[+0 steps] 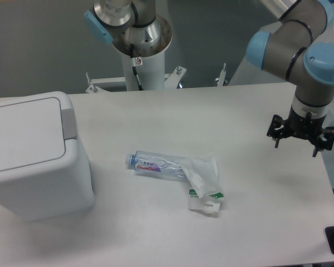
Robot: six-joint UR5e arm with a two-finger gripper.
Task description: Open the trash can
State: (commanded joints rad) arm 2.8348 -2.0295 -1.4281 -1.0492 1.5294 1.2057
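Observation:
The trash can (36,153) is a large white boxy bin at the left of the table, with its flat lid down and a grey hinge strip (68,121) on its right side. My gripper (298,146) hangs over the table's right side, far from the can, fingers pointing down and spread apart with nothing between them.
A clear plastic bottle (156,166) with a blue cap lies on its side mid-table, partly under a crumpled clear wrapper (205,182). The arm's white base column (139,61) stands behind the table's far edge. The right table edge lies just past my gripper.

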